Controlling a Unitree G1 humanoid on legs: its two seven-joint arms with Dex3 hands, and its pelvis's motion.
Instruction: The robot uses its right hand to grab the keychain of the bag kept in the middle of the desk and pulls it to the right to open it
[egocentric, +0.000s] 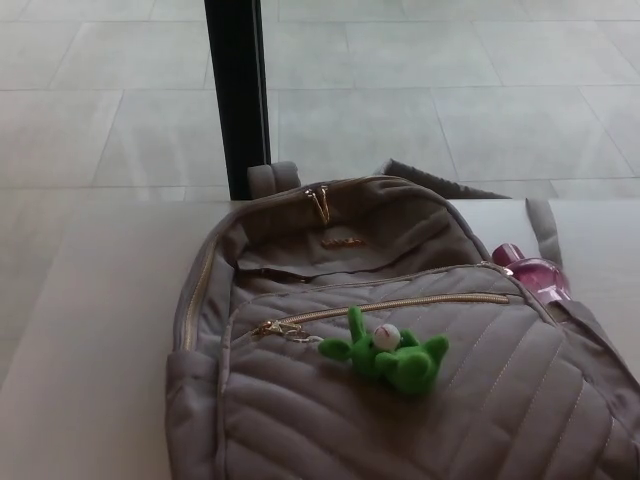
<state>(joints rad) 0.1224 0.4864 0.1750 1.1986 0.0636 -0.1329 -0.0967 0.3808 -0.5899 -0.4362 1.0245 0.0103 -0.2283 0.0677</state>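
Observation:
A grey-brown quilted backpack (400, 390) lies on the white desk (100, 320), filling the lower middle and right of the head view. A green plush frog keychain (392, 355) rests on its front panel. The keychain hangs by a small clasp from the gold zipper pull (275, 328) at the left end of the front pocket zipper (400, 305), which runs rightward and looks closed. Two more gold zipper pulls (318, 203) sit at the bag's top. Neither of my hands shows.
A pink bottle (535, 270) sticks out of the bag's right side pocket. A black post (238, 95) stands behind the desk over a pale tiled floor (450, 90). A grey strap (545, 230) lies on the desk at the bag's right.

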